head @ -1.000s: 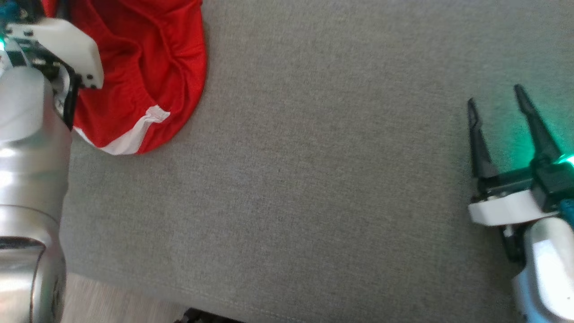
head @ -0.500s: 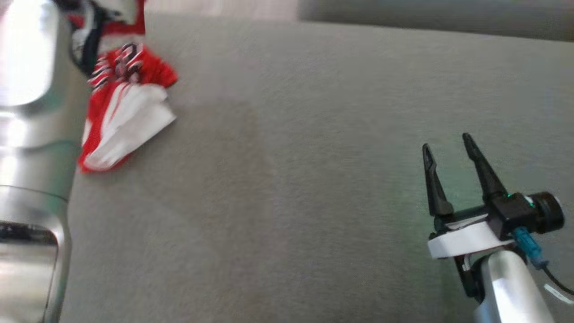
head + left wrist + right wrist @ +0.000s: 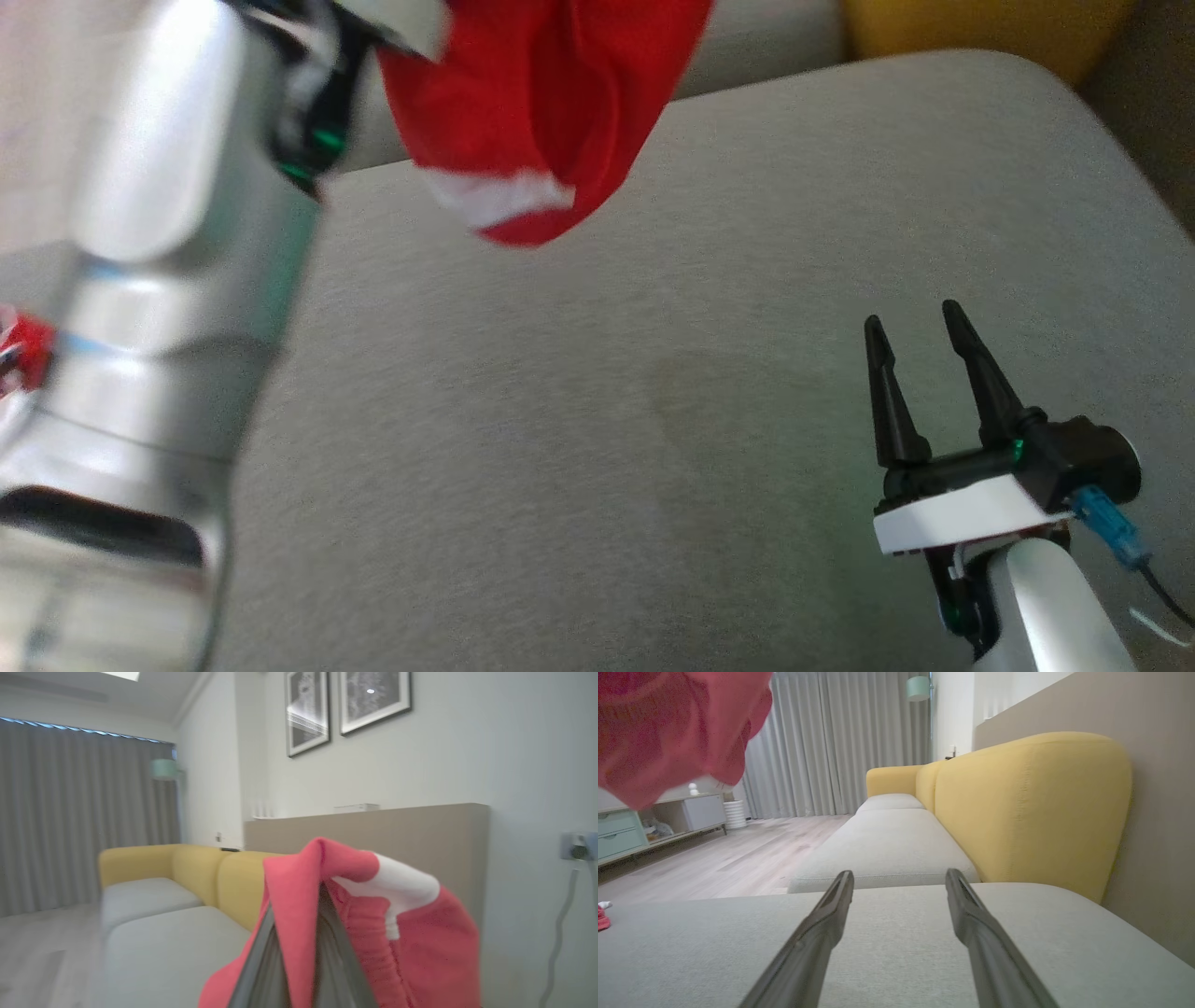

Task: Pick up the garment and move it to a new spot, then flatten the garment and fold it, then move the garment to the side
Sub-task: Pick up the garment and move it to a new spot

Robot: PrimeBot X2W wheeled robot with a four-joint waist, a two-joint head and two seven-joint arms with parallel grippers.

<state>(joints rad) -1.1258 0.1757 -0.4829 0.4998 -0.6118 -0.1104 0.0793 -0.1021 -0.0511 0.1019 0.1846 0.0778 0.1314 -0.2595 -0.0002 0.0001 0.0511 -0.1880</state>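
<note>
garment (image 3: 537,121) held high

the garment hangs upper centre, clear of the cushion (image 3: 653,420), pinched in the left gripper (image 3: 299,914) for carrying. lower right, the right gripper (image 3: 913,315) hovers spread, likely free for flattening.

Red garment (image 3: 541,112), top beyond frame edge
</note>
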